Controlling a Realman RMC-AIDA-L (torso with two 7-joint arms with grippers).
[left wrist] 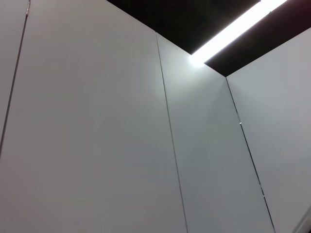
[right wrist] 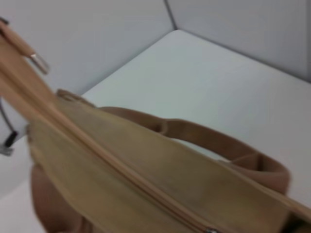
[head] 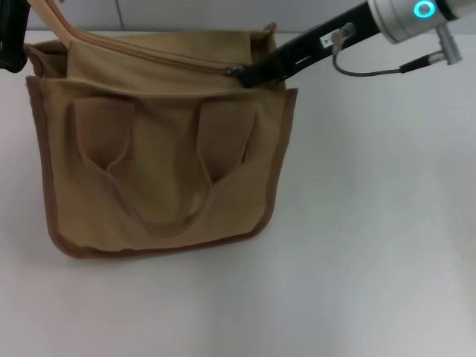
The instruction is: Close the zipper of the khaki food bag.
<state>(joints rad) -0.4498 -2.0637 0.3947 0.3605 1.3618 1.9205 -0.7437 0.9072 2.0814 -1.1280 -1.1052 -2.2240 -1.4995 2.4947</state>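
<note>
We see the khaki food bag point(head: 160, 175) standing upright on the white desk point(head: 372, 245) toward its far left corner, front pockets and handle facing us. The zipper point(head: 149, 53) runs along the bag's far top panel. Our right gripper point(head: 242, 74) sits at the zipper's right end, clamped together on the zipper pull. Our left gripper point(head: 11, 44) is at the bag's far left corner; it is nearly closed.
</note>
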